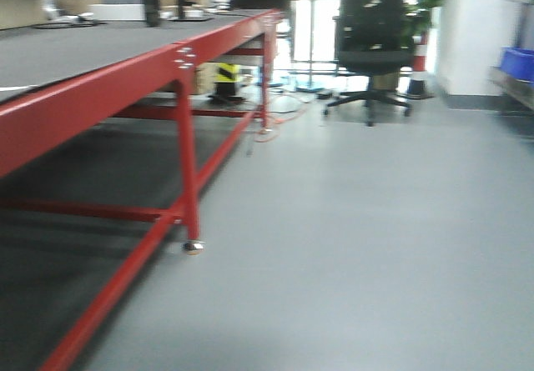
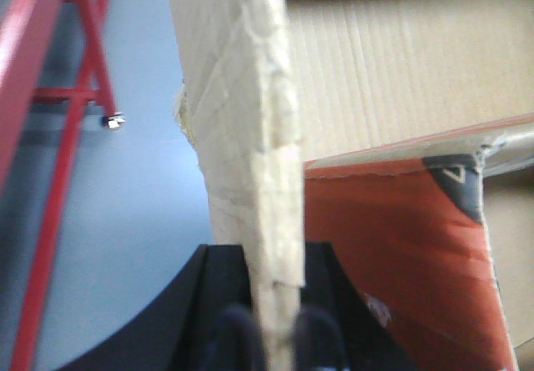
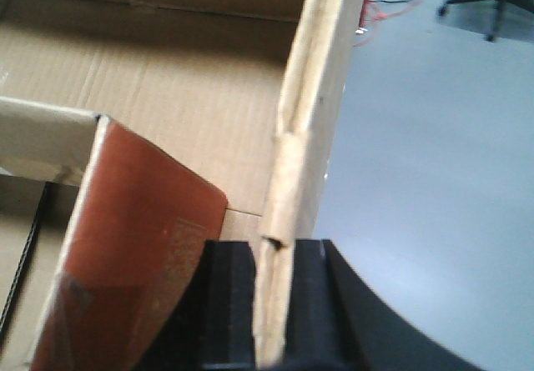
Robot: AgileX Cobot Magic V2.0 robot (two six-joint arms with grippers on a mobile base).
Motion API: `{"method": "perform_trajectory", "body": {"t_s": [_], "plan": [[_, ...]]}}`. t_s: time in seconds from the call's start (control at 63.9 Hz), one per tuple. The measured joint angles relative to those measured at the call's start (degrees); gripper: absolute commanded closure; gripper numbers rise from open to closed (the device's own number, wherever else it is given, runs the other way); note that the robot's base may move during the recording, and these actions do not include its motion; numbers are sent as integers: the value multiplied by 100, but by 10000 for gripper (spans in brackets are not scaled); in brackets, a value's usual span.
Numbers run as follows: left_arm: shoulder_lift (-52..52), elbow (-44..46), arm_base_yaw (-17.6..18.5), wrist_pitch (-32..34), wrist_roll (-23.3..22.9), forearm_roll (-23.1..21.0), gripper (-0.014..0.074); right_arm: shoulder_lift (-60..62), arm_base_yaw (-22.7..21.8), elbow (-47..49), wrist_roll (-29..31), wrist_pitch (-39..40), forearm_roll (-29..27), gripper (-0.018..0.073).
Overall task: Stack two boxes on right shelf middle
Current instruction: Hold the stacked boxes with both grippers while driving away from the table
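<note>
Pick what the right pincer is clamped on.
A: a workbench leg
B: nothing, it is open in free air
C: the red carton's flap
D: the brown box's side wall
D: in the right wrist view, the right pincer has one finger on each side of the box wall's top edge, while the red carton lies inside the box.

Grey floor (image 1: 359, 221) carries the red-framed workbench (image 1: 179, 96), dark top. Beyond the workbench's far end, a black office chair (image 1: 371, 46) and a striped cone (image 1: 420, 71) stand on the floor. Far right of the workbench, the shelf (image 1: 511, 86) holds a blue bin (image 1: 517, 59).
</note>
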State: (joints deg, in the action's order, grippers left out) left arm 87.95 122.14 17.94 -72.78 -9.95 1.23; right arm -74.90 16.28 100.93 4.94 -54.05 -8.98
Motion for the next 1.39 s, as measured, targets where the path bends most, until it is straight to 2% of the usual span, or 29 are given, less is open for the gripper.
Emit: {"method": "perform_trajectory", "body": {"t_s": [1.394], "plan": [[0, 0, 0, -12, 0, 0, 708, 0, 0, 0, 0, 0, 0, 711]]}}
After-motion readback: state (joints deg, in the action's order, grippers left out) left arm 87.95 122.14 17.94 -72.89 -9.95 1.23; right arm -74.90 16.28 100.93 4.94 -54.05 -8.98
